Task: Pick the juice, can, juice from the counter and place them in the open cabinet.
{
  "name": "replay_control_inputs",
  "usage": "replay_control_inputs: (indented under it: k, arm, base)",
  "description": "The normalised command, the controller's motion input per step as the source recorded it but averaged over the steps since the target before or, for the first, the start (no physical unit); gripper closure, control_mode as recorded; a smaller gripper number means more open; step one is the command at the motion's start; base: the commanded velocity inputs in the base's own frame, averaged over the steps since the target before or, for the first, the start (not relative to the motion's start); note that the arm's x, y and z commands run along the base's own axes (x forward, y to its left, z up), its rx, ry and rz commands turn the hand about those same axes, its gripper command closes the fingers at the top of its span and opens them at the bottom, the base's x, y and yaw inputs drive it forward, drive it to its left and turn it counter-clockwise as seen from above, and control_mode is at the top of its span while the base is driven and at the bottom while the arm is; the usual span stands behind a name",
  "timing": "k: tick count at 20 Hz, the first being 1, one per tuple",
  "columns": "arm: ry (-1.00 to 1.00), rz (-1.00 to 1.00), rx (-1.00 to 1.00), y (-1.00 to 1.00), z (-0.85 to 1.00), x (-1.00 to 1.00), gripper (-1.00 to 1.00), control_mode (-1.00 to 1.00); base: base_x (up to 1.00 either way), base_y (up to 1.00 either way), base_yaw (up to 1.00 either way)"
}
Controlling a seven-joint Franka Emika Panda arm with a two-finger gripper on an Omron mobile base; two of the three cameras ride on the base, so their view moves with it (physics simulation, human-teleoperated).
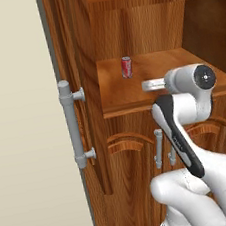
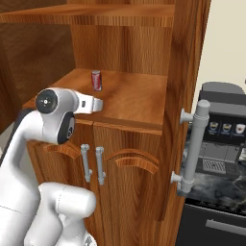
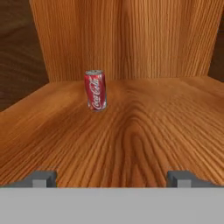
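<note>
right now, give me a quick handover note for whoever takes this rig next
Pincer: open, holding nothing, at the front of the cabinet shelf.
Can: upright on that shelf, toward the back, apart from the pincer.
Cabinet: open.
Done: can is in the cabinet.
Left: the two juices are not on this shelf; the counter shows partly at the right, with no juice seen there.

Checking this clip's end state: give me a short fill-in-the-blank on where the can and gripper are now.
1. The can stands ____ on the cabinet shelf.
2. The gripper has its jaws ____, holding nothing.
3. The can is ____ in colour with a silver top.
4. Between the gripper's fingertips and the can lies bare ____ shelf.

Missing words: upright; open; red; wooden
</note>
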Motion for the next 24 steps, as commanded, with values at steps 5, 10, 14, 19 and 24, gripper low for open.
replay_control_inputs:
  k: [5, 10, 14, 19, 24]
  arm:
    - [-0.09, 0.0, 0.0, -0.03, 0.13, -0.71, -1.0, -1.0]
    - [0.01, 0.0, 0.0, 0.0, 0.29, -0.56, -1.0, -1.0]
    - [0.11, 0.0, 0.0, -0.02, 0.31, -0.47, -1.0, -1.0]
    - [0.25, 0.0, 0.0, -0.01, 0.36, -0.33, -1.0, -1.0]
    - [0.32, 0.0, 0.0, -0.07, 0.31, -0.35, -1.0, -1.0]
  base:
    - [0.0, 0.0, 0.0]
    - [0.0, 0.0, 0.0]
    - [0.0, 0.0, 0.0]
    - [0.0, 0.0, 0.0]
    - [0.0, 0.0, 0.0]
